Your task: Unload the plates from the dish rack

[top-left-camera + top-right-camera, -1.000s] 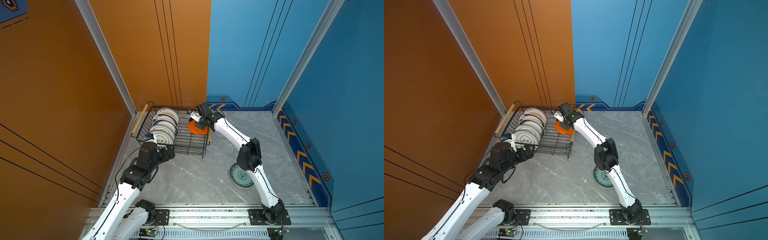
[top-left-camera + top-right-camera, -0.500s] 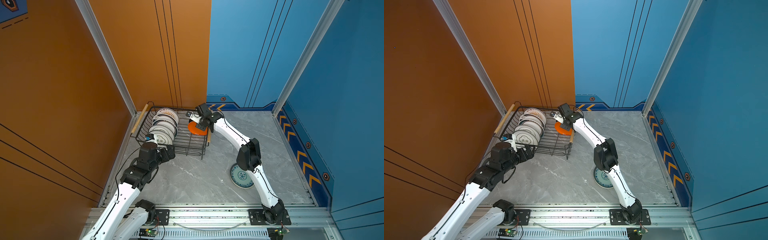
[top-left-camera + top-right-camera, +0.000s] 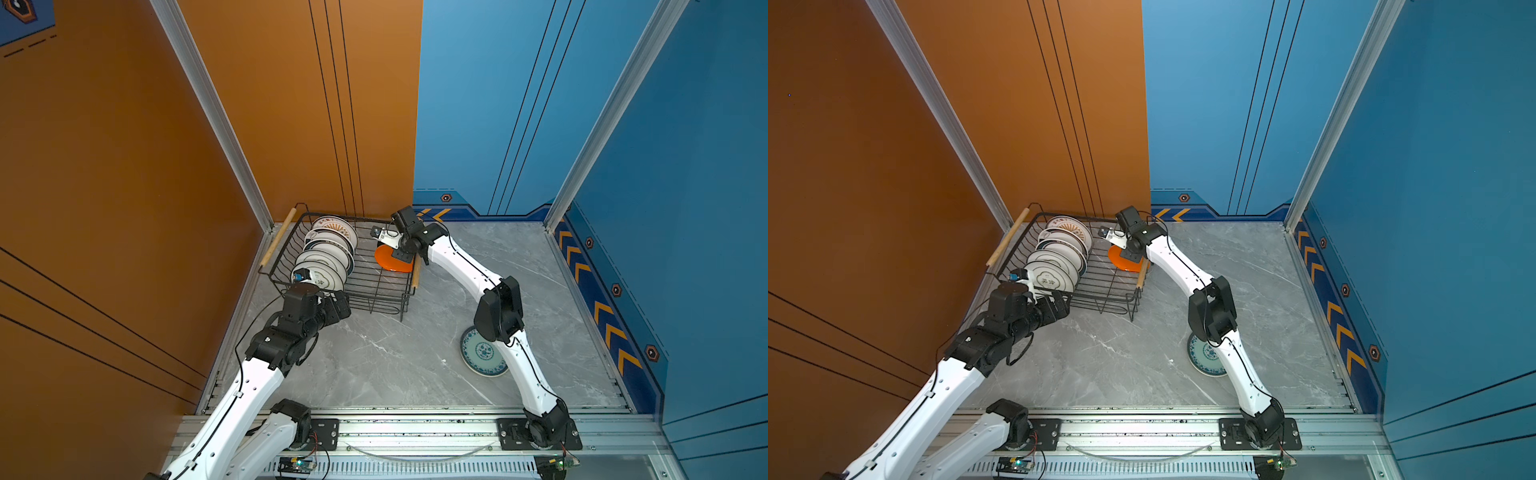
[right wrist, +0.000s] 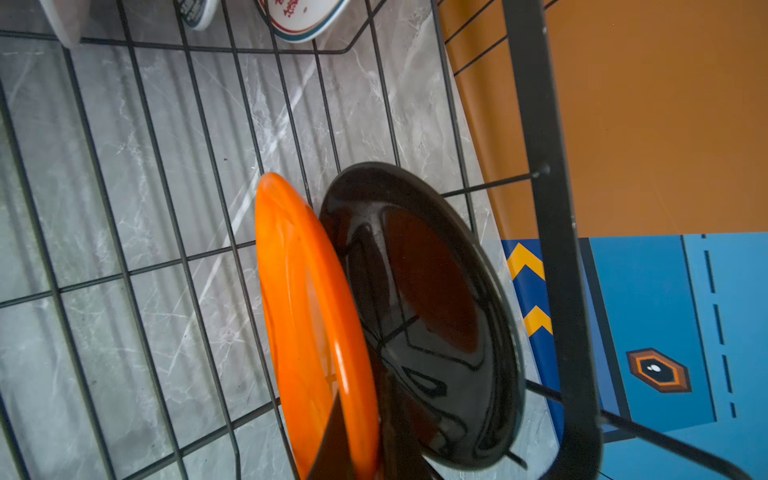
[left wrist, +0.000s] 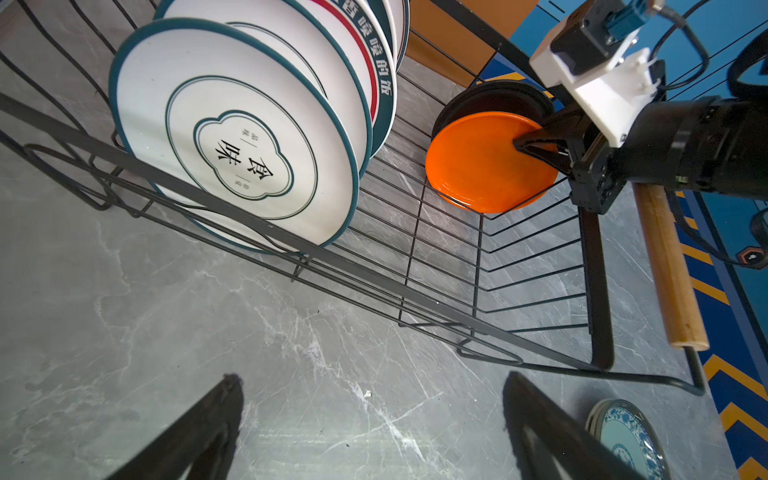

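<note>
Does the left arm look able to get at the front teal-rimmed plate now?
Probably yes, from above. The left gripper hangs open outside the dish rack; the top edge of the front plate is uncovered, but the rack's near wall bars a straight-in reach.

Blue-patterned plate (image 3: pixel 478 356) half behind the right arm (image 3: pixel 498 309), black plate (image 5: pixel 494 94) mostly behind orange plate (image 5: pixel 478 164)

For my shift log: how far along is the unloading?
Done: one blue-patterned round plate lies on the grey table. In hand: the right gripper is shut on the round orange plate, inside the black wire dish rack. Remaining: the glossy black plate and the row of white rimmed plates.
</note>
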Controlling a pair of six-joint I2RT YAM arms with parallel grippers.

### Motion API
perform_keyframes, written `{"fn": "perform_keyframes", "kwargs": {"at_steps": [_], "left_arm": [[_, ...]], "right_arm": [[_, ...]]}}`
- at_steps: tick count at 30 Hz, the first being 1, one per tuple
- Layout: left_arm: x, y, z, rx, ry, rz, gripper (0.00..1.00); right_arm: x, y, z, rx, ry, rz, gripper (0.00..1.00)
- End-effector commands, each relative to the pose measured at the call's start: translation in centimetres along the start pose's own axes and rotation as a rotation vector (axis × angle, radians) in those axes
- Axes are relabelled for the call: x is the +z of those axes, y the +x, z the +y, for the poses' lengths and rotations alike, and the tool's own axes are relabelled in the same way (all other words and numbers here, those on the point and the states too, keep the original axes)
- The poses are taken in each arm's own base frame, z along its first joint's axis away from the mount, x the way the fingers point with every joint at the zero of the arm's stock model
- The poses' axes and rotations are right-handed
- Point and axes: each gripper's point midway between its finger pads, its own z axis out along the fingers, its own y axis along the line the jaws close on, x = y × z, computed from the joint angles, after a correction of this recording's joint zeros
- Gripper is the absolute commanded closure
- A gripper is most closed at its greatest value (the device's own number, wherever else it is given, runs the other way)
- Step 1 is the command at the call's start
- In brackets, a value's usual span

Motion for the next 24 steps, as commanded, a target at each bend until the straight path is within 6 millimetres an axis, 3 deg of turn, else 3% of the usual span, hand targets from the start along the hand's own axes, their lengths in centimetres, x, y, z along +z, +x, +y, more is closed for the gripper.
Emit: {"fn": "perform_keyframes", "kwargs": {"at_steps": [1,9,16,24], "left_arm": [[-1.0,-0.7,0.4,-0.029,-0.010,-0.046,0.02],[-1.2,-0.9,-0.6,-0.033,0.024,-0.025,0.02],[-0.7,-0.9,-0.8,-0.003,0.023,-0.007,0.02],[-0.6,-1.1,-0.5,-0.001,0.003,-0.014,0.02]], "right_arm": [[1.2,2.4,6.1,-0.044,-0.205,0.083,1.00],[-0.6,1.4,5.9,-0.053,-0.223,0.032,1.00],[-1.7,0.8,4.4,-0.053,-0.169,0.018,1.00],[-3.7,-1.9,1.8,-0.017,-0.055,-0.088,1.00]]}}
